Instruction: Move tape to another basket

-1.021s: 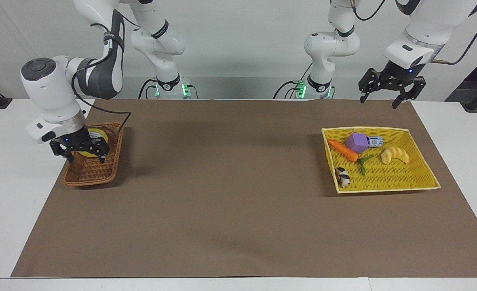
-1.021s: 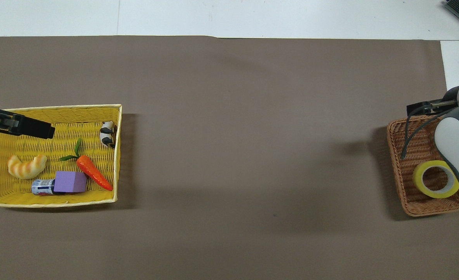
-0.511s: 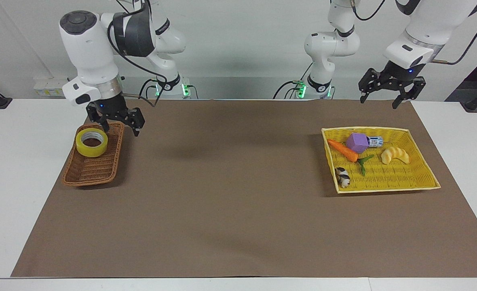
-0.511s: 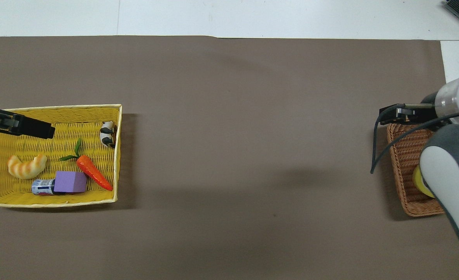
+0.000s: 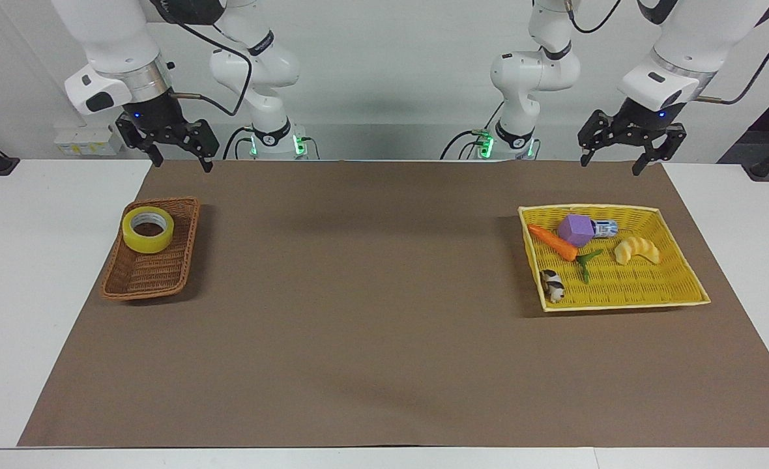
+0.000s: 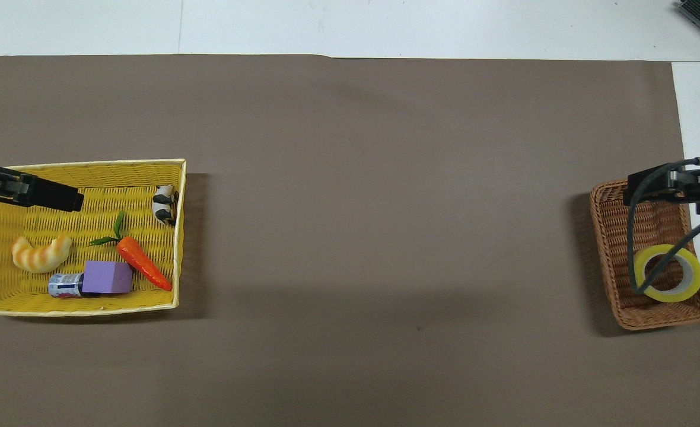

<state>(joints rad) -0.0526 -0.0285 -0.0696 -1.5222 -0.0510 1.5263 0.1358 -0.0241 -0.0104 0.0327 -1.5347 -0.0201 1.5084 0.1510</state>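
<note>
The tape (image 5: 148, 228) lies flat in the brown basket (image 5: 152, 271), at the end of that basket nearer to the robots, with its hole facing up. The basket stands on the brown mat (image 5: 371, 312) toward the right arm's end of the surface (image 5: 26, 273).

The right end effector (image 5: 168, 148) hangs in the air over the right arm's end of the mat, about midway between front and back, above the level of the basket and not touching it. Its fingers stand apart, and it holds nothing. In the overhead view only its dark tip shows, with a cable that crosses over the basket.

The left end effector (image 5: 631, 148) waits in the air at the left arm's end, about midway between the front and back of the mat. Its fingers are also spread, and it has hold of nothing.

The yellow tray (image 5: 678, 296) sits toward the left arm's end of the surface. In it are a carrot (image 5: 552, 241), a purple block (image 5: 577, 229), a small can (image 5: 606, 228) touching the block, a croissant (image 5: 637, 251), and a small black and white animal figure (image 5: 553, 285).
</note>
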